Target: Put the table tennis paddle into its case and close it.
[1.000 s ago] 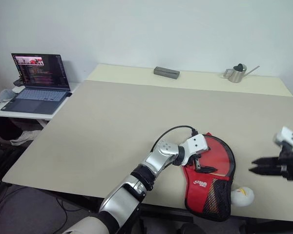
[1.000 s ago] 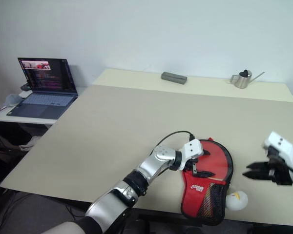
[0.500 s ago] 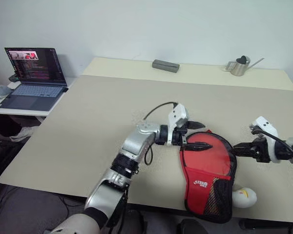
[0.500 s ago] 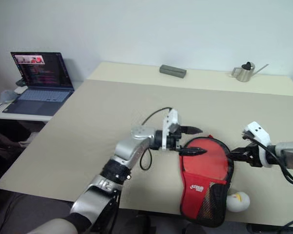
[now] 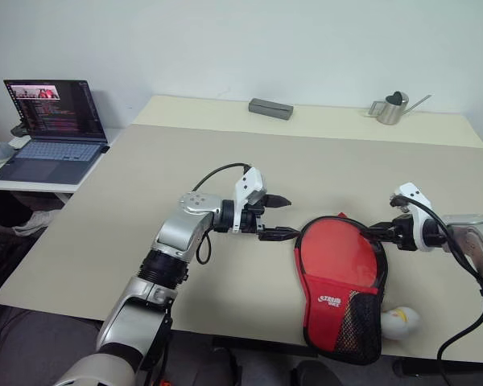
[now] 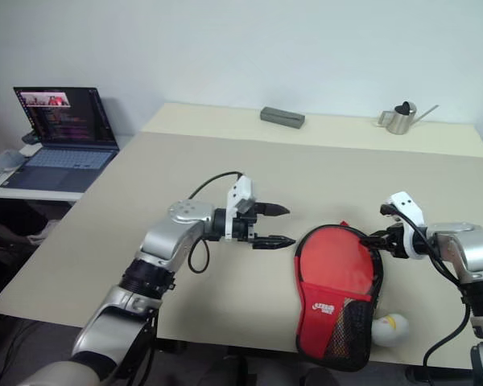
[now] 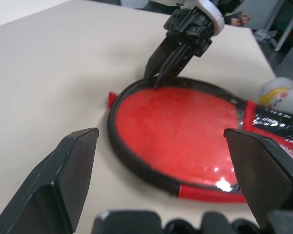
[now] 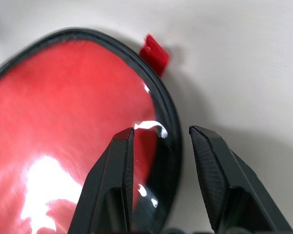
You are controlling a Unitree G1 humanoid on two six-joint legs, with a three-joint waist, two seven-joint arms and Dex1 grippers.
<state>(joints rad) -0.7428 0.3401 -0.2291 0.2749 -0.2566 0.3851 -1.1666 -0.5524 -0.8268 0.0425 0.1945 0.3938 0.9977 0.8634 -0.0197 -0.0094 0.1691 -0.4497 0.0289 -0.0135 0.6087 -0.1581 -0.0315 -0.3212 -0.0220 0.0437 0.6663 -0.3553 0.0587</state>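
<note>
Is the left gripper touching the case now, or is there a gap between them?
Apart. In the left eye view the left gripper, jaws wide open, hangs beside the case with bare table between its upper fingertip and the black rim.

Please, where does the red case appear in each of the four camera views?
Left eye: case lower right, at table's near edge.
Right eye: case lower right of centre.
Left wrist: case centre, between the fingers.
Right wrist: case left half.
Shared landmark: the red tab on the case's rim.
</note>
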